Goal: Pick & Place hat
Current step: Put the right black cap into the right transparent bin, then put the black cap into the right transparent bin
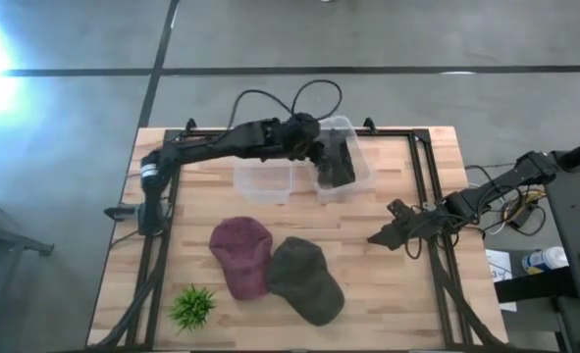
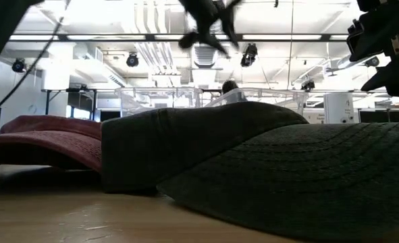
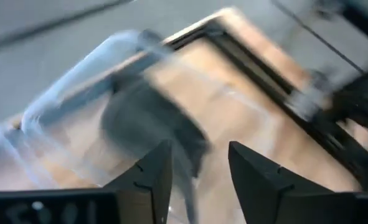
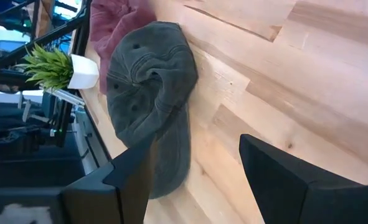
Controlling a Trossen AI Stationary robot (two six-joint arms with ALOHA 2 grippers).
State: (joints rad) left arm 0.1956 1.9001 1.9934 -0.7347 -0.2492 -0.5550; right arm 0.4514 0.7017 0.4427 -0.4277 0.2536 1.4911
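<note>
A dark hat (image 1: 337,165) lies in the right one of two clear plastic bins (image 1: 360,175) at the table's far side; it also shows blurred in the left wrist view (image 3: 149,121). My left gripper (image 1: 319,149) (image 3: 199,149) is open just above that hat. A maroon hat (image 1: 240,253) and a grey-green hat (image 1: 304,279) rest flat on the table near its front, touching each other. My right gripper (image 1: 378,235) (image 4: 196,140) is open and empty, to the right of the grey-green hat (image 4: 149,81).
The left clear bin (image 1: 262,182) stands beside the right one. A small potted plant (image 1: 191,306) stands at the front left. Black rails (image 1: 432,186) run along the table's left and right sides. Bare wood lies between the bins and the hats.
</note>
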